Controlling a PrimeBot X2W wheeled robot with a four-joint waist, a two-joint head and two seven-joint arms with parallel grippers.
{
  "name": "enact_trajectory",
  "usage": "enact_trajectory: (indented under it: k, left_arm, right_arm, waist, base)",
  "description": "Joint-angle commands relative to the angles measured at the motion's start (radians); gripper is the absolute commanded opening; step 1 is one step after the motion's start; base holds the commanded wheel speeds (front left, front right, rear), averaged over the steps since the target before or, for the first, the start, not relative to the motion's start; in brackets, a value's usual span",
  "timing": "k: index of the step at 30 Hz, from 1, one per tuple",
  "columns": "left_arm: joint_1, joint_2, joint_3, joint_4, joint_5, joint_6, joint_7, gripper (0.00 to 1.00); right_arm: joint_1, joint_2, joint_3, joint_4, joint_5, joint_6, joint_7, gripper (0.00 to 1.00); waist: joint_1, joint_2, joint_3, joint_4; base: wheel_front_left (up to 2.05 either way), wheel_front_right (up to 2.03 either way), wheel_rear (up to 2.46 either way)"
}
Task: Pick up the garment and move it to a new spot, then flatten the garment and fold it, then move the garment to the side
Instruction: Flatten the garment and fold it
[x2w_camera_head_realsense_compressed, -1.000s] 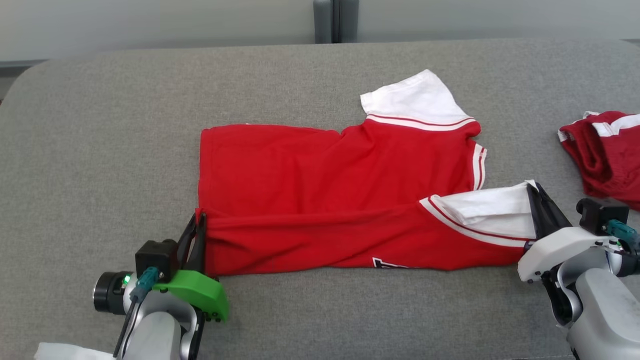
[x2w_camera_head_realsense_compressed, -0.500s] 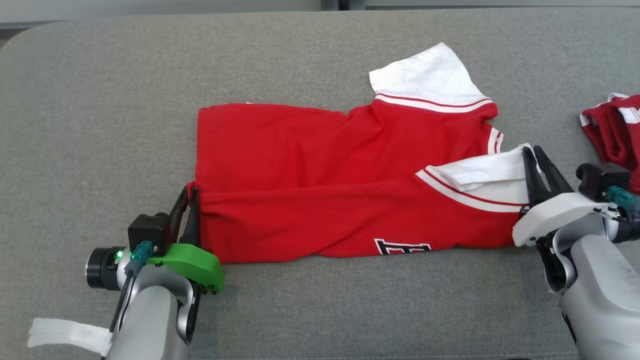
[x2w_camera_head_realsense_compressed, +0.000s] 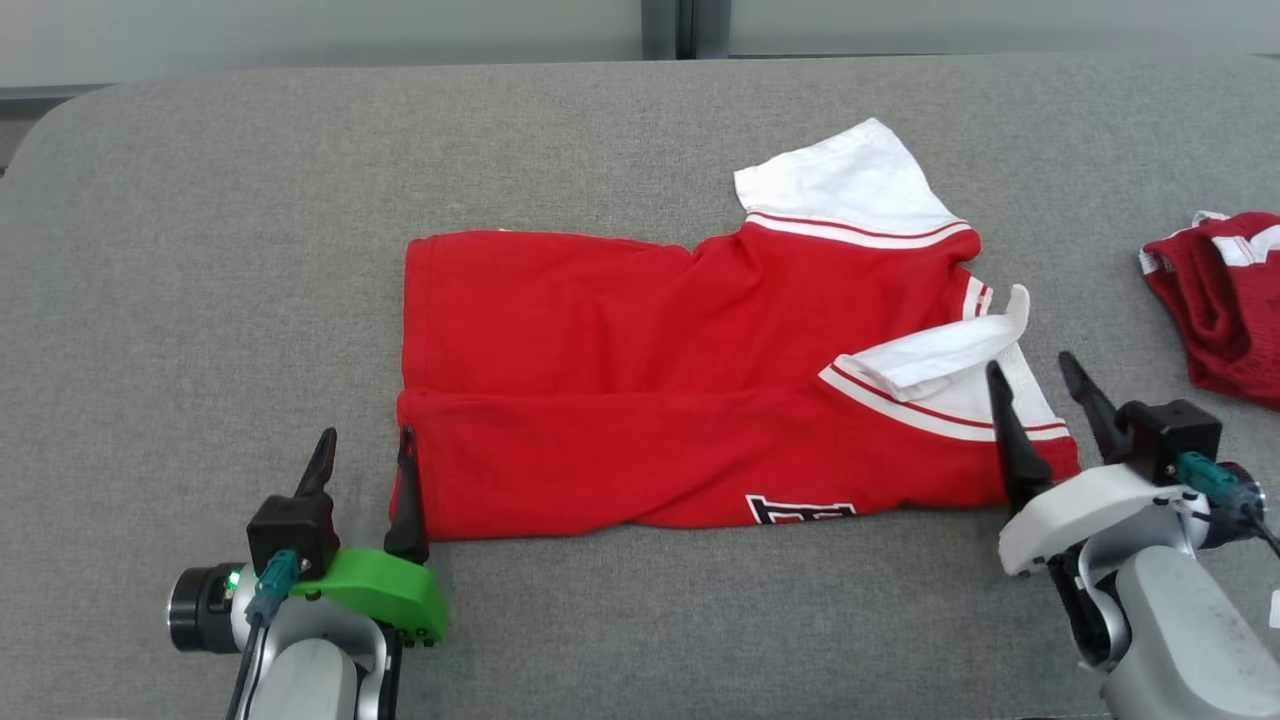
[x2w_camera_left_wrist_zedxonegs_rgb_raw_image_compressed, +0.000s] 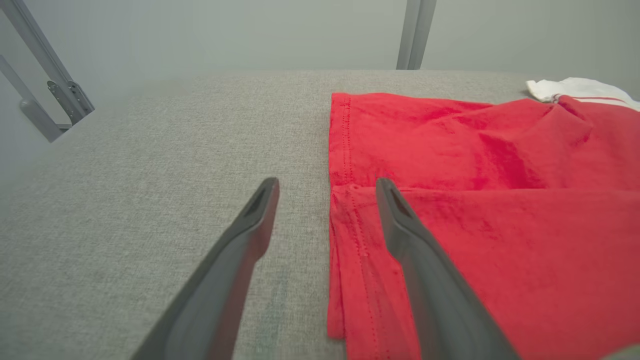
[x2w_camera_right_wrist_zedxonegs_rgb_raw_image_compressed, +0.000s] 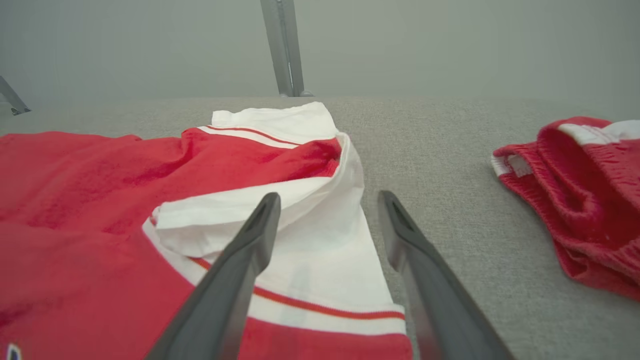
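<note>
Fabric, grey and woven, covers the wide padded surface (x2w_camera_head_realsense_compressed: 200, 250), whose far edge meets a pale wall with a metal post (x2w_camera_head_realsense_compressed: 660, 25).

A red cotton garment with white, red-striped sleeves (x2w_camera_head_realsense_compressed: 600, 380) lies flat around the middle of the surface, somewhat toward the near edge. Its hem faces the left edge and its sleeves face the right edge. The long side nearest the near edge is folded over onto the body, making a doubled band. Black-and-white lettering (x2w_camera_head_realsense_compressed: 800, 510) peeks out at the near fold. One white sleeve (x2w_camera_head_realsense_compressed: 840, 185) points toward the far edge. The other white sleeve (x2w_camera_head_realsense_compressed: 950, 370) lies turned over on the folded band, loosely creased.

A crumpled dark red cloth with white trim (x2w_camera_head_realsense_compressed: 1220, 300) sits at the right edge, well apart from the garment.

The left pincer (x2w_camera_head_realsense_compressed: 365, 435) stands at the hem corner of the folded band with its fingers spread wide and nothing between them. In the left wrist view, the left pincer (x2w_camera_left_wrist_zedxonegs_rgb_raw_image_compressed: 326, 182) has one finger over the red hem and the other over bare grey fabric. Whether it touches the cloth I cannot tell.

The right pincer (x2w_camera_head_realsense_compressed: 1028, 363) is likewise spread apart and grips nothing. In the right wrist view, the right pincer (x2w_camera_right_wrist_zedxonegs_rgb_raw_image_compressed: 328, 196) straddles the outer border of the turned-over sleeve.
</note>
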Motion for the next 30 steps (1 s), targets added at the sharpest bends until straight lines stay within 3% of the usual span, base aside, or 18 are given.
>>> enact_trajectory:
  k: [1,12,14,16,18,19,21,22,23,30]
  left_arm:
    - [0.014,0.005,0.0,-0.003,-0.008,0.004,0.001,1.0]
    - [0.045,0.005,-0.027,-0.001,-0.031,0.002,0.001,1.0]
    - [0.044,0.005,-0.033,-0.003,-0.032,-0.001,0.001,1.0]
    - [0.043,0.005,-0.036,0.0,-0.034,-0.004,0.001,1.0]
    - [0.045,0.005,-0.039,0.0,-0.036,-0.005,0.001,1.0]
    - [0.047,0.005,-0.041,-0.002,-0.038,-0.004,0.001,1.0]
    - [0.051,0.005,-0.041,-0.002,-0.039,-0.005,0.001,1.0]
    - [0.053,0.005,-0.043,-0.002,-0.041,-0.004,0.001,1.0]
    - [0.053,0.005,-0.044,-0.002,-0.041,-0.005,0.001,1.0]
    - [0.036,0.005,-0.059,0.002,-0.05,-0.008,0.001,1.0]
  right_arm:
    - [0.011,0.002,0.01,-0.009,0.005,-0.002,0.0,1.0]
    - [0.019,0.012,0.197,-0.014,0.046,-0.002,0.0,1.0]
    - [0.008,0.012,0.209,-0.003,0.051,-0.002,0.0,0.85]
    - [0.003,0.013,0.214,0.007,0.049,-0.002,0.0,0.81]
    - [0.0,0.009,0.214,0.016,0.043,-0.002,0.0,0.65]
    - [-0.002,0.007,0.213,0.019,0.042,-0.002,0.0,0.51]
    - [-0.007,0.006,0.215,0.025,0.038,-0.002,0.0,0.36]
    - [-0.013,0.005,0.214,0.031,0.039,-0.002,0.0,0.05]
    - [-0.016,0.003,0.212,0.036,0.038,-0.002,0.0,0.0]
    - [-0.079,-0.008,0.198,0.085,0.012,-0.002,0.0,0.0]
  waist:
    - [0.0,0.0,-0.008,-0.002]
    - [0.0,0.0,-0.017,0.02]
    - [0.0,0.0,-0.014,0.027]
    - [0.0,0.0,-0.013,0.034]
    - [0.0,0.0,-0.013,0.04]
    - [0.0,0.0,-0.012,0.043]
    - [0.0,0.0,-0.012,0.047]
    - [0.0,0.0,-0.012,0.05]
    - [0.0,0.0,-0.011,0.052]
    - [0.0,0.0,-0.01,0.075]
  base:
    - [0.0,0.0,0.0]
    - [0.0,0.0,0.0]
    - [0.0,0.0,0.0]
    - [0.0,0.0,0.0]
    - [0.0,0.0,0.0]
    - [0.0,0.0,0.0]
    - [0.0,0.0,0.0]
    - [0.0,0.0,0.0]
    - [0.0,0.0,0.0]
    - [0.0,0.0,0.0]
